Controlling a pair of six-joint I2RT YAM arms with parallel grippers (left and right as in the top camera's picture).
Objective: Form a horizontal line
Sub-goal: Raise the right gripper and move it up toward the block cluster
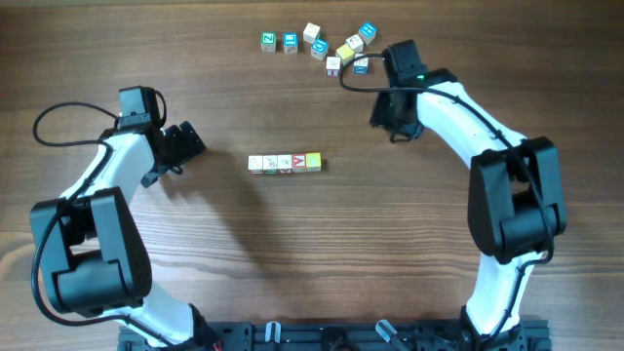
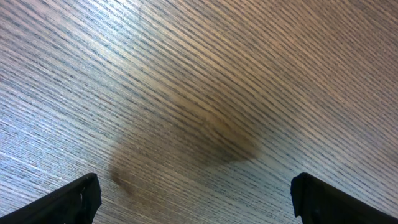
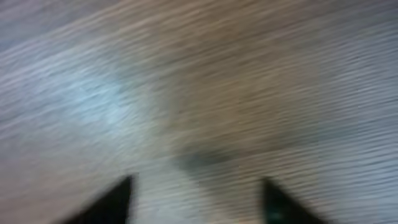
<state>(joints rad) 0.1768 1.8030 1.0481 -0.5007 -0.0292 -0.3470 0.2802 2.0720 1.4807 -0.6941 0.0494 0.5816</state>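
A row of pale wooden letter cubes (image 1: 285, 163) lies central on the table (image 1: 390, 273). Scattered blue-and-pale wooden cubes (image 1: 327, 47) lie behind, rightward.

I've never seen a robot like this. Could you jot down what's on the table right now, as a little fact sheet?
table: wood-grain top
row of letter cubes: short, straight, mid-table, edge to edge; yellow cube at one end
loose cubes: scattered at the far side, several blue
left gripper: open, empty, over bare wood
right gripper: open, empty; its view is blurred
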